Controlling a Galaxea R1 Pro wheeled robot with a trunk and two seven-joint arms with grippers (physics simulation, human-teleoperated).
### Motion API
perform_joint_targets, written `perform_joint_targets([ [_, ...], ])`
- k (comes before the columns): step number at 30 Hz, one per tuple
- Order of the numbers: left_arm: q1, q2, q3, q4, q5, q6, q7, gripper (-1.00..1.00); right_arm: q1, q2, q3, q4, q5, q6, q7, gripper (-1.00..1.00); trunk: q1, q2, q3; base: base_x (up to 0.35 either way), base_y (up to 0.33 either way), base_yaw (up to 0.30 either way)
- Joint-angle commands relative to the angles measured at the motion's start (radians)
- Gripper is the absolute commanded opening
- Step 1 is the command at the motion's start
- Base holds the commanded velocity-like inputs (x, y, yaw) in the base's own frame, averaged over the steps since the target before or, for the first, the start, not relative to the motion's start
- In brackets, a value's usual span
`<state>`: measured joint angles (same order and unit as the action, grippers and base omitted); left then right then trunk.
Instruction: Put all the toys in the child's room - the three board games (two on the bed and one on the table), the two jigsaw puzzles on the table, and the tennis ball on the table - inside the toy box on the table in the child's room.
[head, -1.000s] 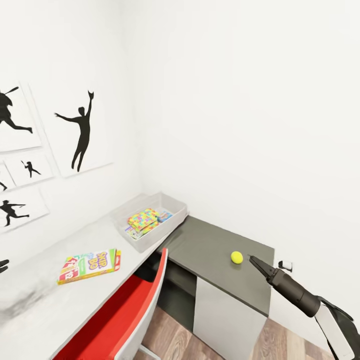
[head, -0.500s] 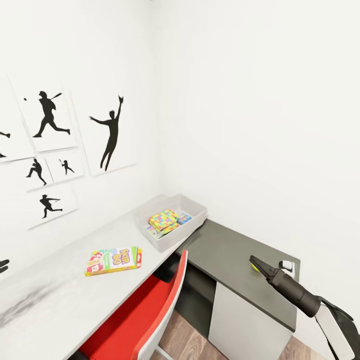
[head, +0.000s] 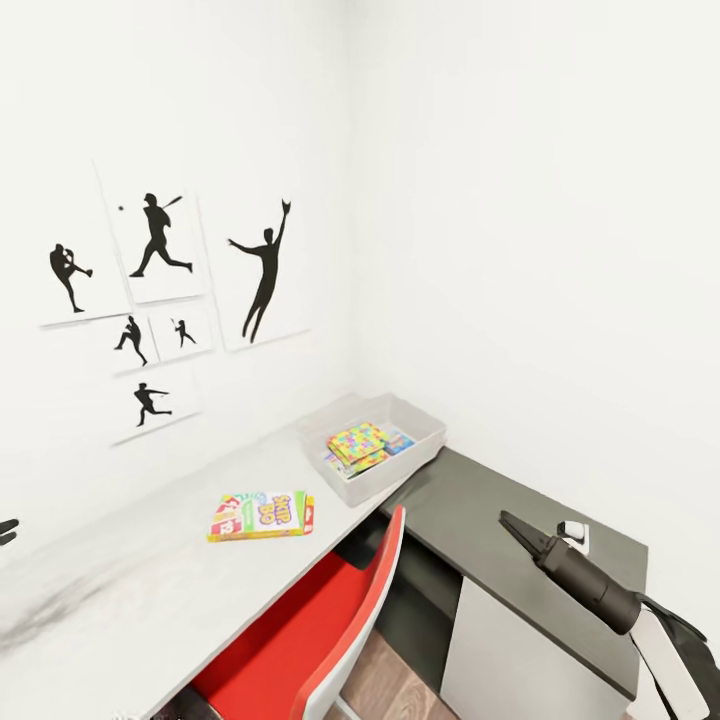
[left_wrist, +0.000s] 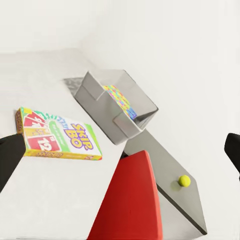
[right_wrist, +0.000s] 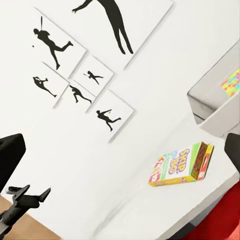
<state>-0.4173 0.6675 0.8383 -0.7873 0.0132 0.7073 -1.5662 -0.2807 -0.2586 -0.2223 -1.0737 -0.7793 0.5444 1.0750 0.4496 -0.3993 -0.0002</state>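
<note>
Meanwhile, panned left since a second ago: everything slid right in the head view, nothing shifted on the table (head: 150, 585) itself. Right gripper (head: 512, 522) spread open, empty, now masking the tennis ball (left_wrist: 184, 180), resting on the lower dark section (head: 480, 500). Left gripper (right_wrist: 28, 192) likewise open, empty. Skip-Bo board game (head: 262, 514) flat on the white top, apart from the toy box (head: 385, 482) with jigsaw puzzles (head: 358, 445) inside.

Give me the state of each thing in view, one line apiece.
toy box: upright on the white table, holding puzzles.
jigsaw puzzles: lying inside the toy box.
Skip-Bo board game: flat on the table, outside the toy box.
tennis ball: loose on the dark-grey section.
left gripper: open, empty.
right gripper: open, empty.
</note>
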Motion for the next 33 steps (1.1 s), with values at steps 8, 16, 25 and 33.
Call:
perform_joint_targets([
  [8, -0.001, 0.0, 0.001, 0.0, -0.002, 0.011, -0.005, 1.0, 0.0, 0.0, 0.0, 0.001, -0.006, 0.008, 0.0, 1.0, 0.0, -0.001, 0.009, 0.0, 0.007, 0.215],
  [16, -0.001, 0.0, 0.001, 0.0, -0.002, 0.011, -0.005, 1.0, 0.0, 0.0, 0.0, 0.002, -0.006, 0.008, -0.001, 1.0, 0.0, -0.001, 0.018, 0.007, 0.001, 0.215],
  [25, -0.001, 0.0, 0.001, 0.0, -0.002, 0.011, -0.005, 1.0, 0.0, 0.0, 0.0, 0.003, -0.006, 0.009, -0.001, 1.0, 0.0, -0.001, 0.029, 0.169, 0.0, 0.218],
  [33, -0.001, 0.0, 0.001, 0.0, -0.002, 0.011, -0.005, 1.0, 0.0, 0.0, 0.0, 0.004, -0.006, 0.009, -0.001, 1.0, 0.0, -0.001, 0.037, 0.098, 0.0, 0.23],
])
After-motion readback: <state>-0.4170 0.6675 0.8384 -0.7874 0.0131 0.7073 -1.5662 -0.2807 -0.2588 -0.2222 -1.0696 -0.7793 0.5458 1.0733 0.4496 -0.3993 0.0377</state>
